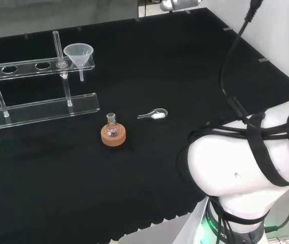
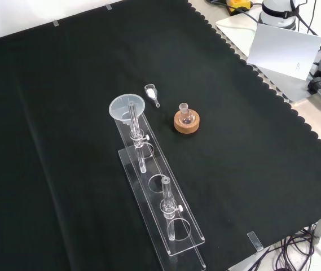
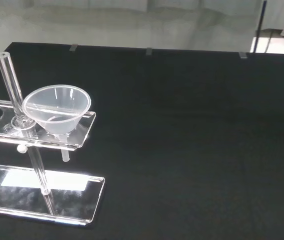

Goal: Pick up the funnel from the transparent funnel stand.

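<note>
A clear plastic funnel (image 1: 78, 55) sits upright in the end hole of the transparent funnel stand (image 1: 37, 66), its stem hanging down through the upper shelf. In the front view the funnel (image 2: 127, 107) is at the far end of the stand (image 2: 168, 231), which runs toward the camera. In the wrist view the funnel (image 3: 57, 109) is close, beside one upright rod of the stand (image 3: 57, 202), with nothing touching it.
A small round flask on a cork ring (image 1: 113, 133) (image 2: 186, 119) stands near the stand's funnel end. A small clear scoop with white powder (image 1: 154, 115) (image 2: 151, 93) lies beside it. The arm's white link (image 1: 246, 162) rises at the head view's right.
</note>
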Available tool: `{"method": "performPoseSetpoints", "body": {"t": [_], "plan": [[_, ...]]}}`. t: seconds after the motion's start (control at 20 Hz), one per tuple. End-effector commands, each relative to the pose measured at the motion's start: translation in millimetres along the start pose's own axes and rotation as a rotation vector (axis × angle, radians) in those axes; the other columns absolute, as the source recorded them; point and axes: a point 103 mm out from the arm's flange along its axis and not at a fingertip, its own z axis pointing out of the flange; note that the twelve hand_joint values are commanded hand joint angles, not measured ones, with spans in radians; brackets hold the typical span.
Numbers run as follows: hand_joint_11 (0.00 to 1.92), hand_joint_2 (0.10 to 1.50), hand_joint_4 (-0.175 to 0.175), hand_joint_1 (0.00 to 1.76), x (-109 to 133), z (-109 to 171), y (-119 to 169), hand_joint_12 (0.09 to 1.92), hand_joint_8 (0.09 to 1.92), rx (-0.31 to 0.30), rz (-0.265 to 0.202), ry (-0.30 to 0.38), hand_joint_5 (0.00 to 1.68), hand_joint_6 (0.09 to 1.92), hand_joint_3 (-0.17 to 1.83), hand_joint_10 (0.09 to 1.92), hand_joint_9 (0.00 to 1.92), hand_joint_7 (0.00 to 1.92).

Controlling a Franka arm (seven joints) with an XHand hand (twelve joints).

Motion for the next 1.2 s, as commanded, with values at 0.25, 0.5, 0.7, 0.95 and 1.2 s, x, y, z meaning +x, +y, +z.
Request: {"method": "performPoseSetpoints", "body": {"t": [0.25, 0.5, 0.7, 0.95, 1.2], "plan": [[0.00, 0.66, 0.030, 0.09, 45.9, 29.7, 44.5, 0.09, 0.09, 0.020, -0.075, -0.002, 0.00, 0.09, 0.07, 0.09, 0.00, 0.00], [0.00, 0.66, 0.024, 0.12, 78.3, 51.3, 70.1, 0.09, 0.09, 0.069, -0.079, 0.003, 0.00, 0.09, 0.06, 0.09, 0.00, 0.00], [0.00, 0.66, 0.016, 0.14, 97.8, 64.0, 85.2, 0.09, 0.09, 0.086, -0.065, 0.025, 0.00, 0.09, 0.06, 0.09, 0.00, 0.00], [0.00, 0.66, -0.003, 0.16, 115.5, 76.8, 97.0, 0.09, 0.09, 0.077, -0.055, 0.057, 0.00, 0.09, 0.05, 0.09, 0.00, 0.00], [0.00, 0.65, -0.013, 0.19, 125.2, 89.3, 109.3, 0.09, 0.09, 0.107, -0.031, 0.068, 0.00, 0.09, 0.05, 0.09, 0.00, 0.00]]}}
